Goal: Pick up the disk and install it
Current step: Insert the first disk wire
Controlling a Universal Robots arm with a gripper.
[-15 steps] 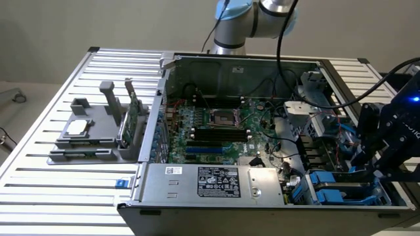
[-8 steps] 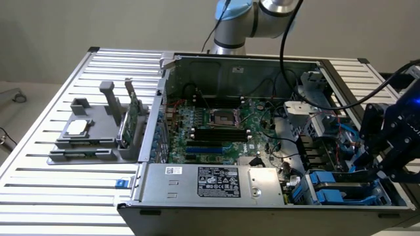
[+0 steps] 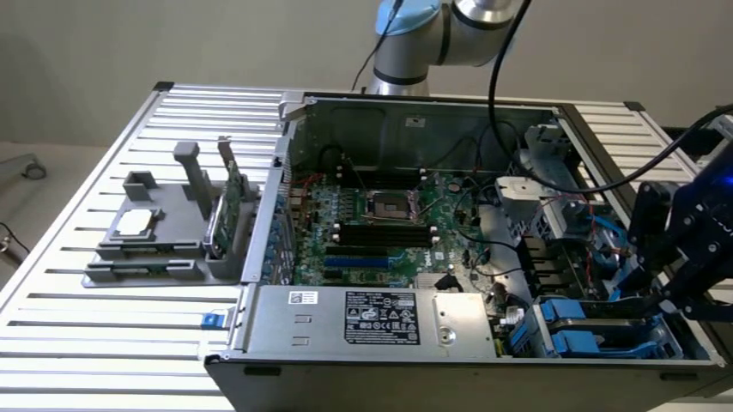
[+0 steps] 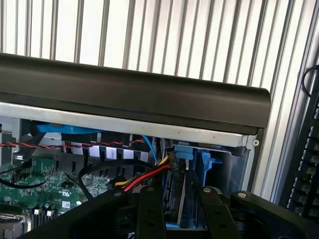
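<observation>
Scene: I've got an open PC case [image 3: 458, 215] lying on a slatted metal table [image 3: 69, 283], arm's base at the far side.
Gripper, ext view: black gripper [image 3: 687, 287] sits at the exterior view's right, down over the case's drive-bay corner. Fingertips are lost against the dark bay there, so I can't read the grip from this cam.
Gripper, wrist view: two black fingers [image 4: 150, 214] point down into the bay w/ a narrow gap between them. A flat dark slab stands edge-on in that gap.
Disk: I take that slab as the disk [image 4: 175, 196], upright in a bay slot, blue carrier plastic just above and beside it. Fingers aren't yet closed on its two faces, partway open, not wide. Contact itself I can't fully confirm.
Bay, ext view: blue carriers [image 3: 578, 330] show in the near right corner of the case, by the silver PSU [image 3: 378, 318]. Can't pick the disk out from this cam.
Cables: red/yellow/black wire bundle [image 4: 144, 178] runs up to a plug just beside the disk; wrist cam only.
Case edge: dark case rim [image 4: 129, 89] crosses the wrist view, table slats beyond it.
Motherboard: green board [image 3: 390, 223] w/ CPU socket mid-case in ext view; wrist cam catches a corner of it.
Left of case, ext view: grey fixture [image 3: 160, 232] holding a small silver chip [image 3: 134, 221] and an upright green card [image 3: 233, 202], well apart from the gripper.
</observation>
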